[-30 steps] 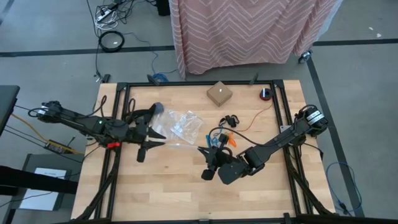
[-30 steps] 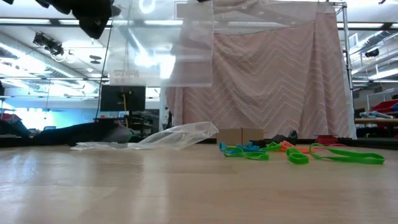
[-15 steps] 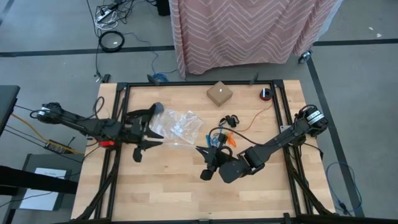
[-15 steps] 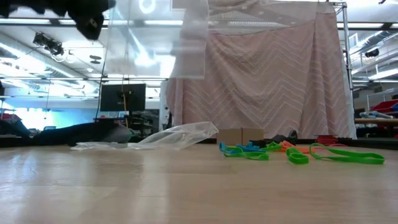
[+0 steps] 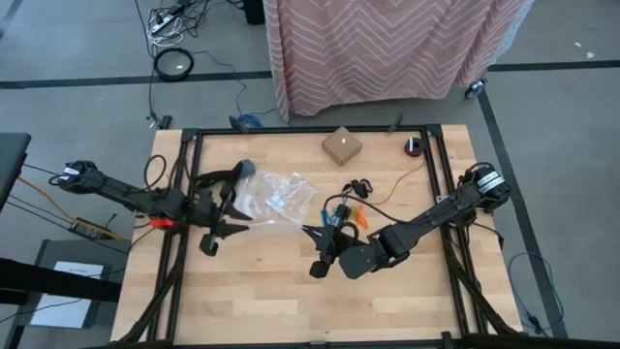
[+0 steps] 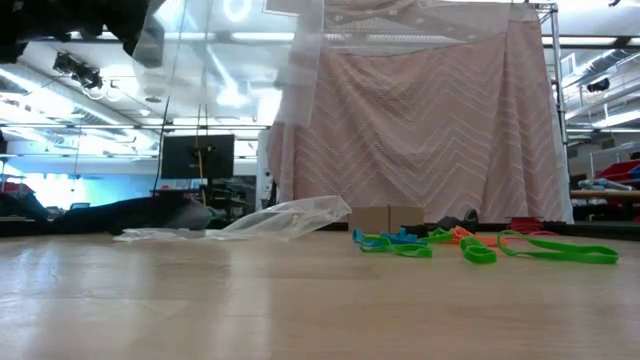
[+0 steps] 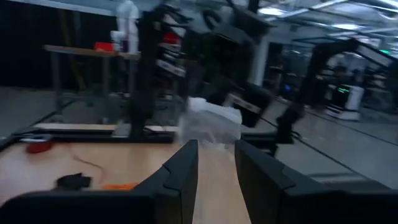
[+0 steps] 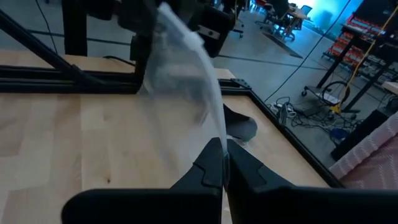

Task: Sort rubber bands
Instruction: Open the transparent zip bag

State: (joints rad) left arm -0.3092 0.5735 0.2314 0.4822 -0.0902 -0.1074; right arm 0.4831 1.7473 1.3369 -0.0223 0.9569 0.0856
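Observation:
A clear plastic bag (image 6: 240,70) hangs high over the table between my two grippers. My right gripper (image 5: 312,233), mid-table, is shut on it. My left gripper (image 5: 237,218) stands at the left, open, and the bag's other end (image 7: 211,121) shows just past its fingertips. The rubber bands (image 5: 349,208) lie loose on the wood right of centre, green, blue and orange (image 6: 400,243). Another clear bag (image 5: 281,194) lies flat on the table beside them. My left gripper: a gap shows between its fingers (image 7: 186,168), and I cannot tell whether they touch the bag. My right gripper pinches an edge of the clear bag (image 8: 214,134) between its two shut fingers, coming nearly level from the table's right. The bag is lifted clear and spreads away from the fingers toward the left gripper.
A small cardboard box (image 5: 341,145) and a red and black roll (image 5: 415,146) stand at the far edge. Black frame rails (image 5: 184,194) run along the table's left and right sides. A pink patterned cloth (image 6: 430,120) hangs behind the table.
My left gripper has drawn back toward the table's left edge, risen a little, and tipped its fingers up to about level. The hanging bag has shifted toward the table's left with it.

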